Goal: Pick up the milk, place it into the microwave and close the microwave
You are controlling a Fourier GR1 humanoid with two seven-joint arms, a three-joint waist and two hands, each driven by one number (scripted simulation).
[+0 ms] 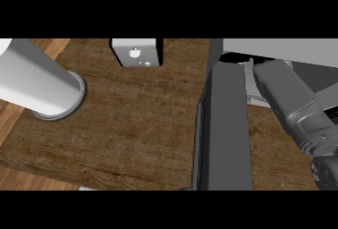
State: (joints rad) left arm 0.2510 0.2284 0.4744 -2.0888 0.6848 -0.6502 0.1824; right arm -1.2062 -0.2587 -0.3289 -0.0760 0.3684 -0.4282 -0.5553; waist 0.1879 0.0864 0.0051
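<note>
Counter (132, 134): dark wood-grain top, fills most of the head view; lighter wood strip along the left edge.
Microwave door (224, 129): dark grey slab seen edge-on, runs top to bottom just right of centre (stands open, swung out over the counter).
Microwave body (284, 49): light grey casing at upper right, dark gap under it just beside the door's top end.
Right arm (290, 107): grey forearm reaches up from the lower right, right of the door, close alongside it.
Right hand (325, 172): at the forearm's upper end, hidden in the microwave, so can't tell if wide, narrow or holding anything.
Object (33, 80): big pale grey cylinder w/ a ringed end, at upper left over the counter; left hand isn't seen.
Milk: can't spot it anywhere here.
Small grey block (137, 52): at top centre on the counter, pale, w/ small marks on its face; too little detail to say what it is.
</note>
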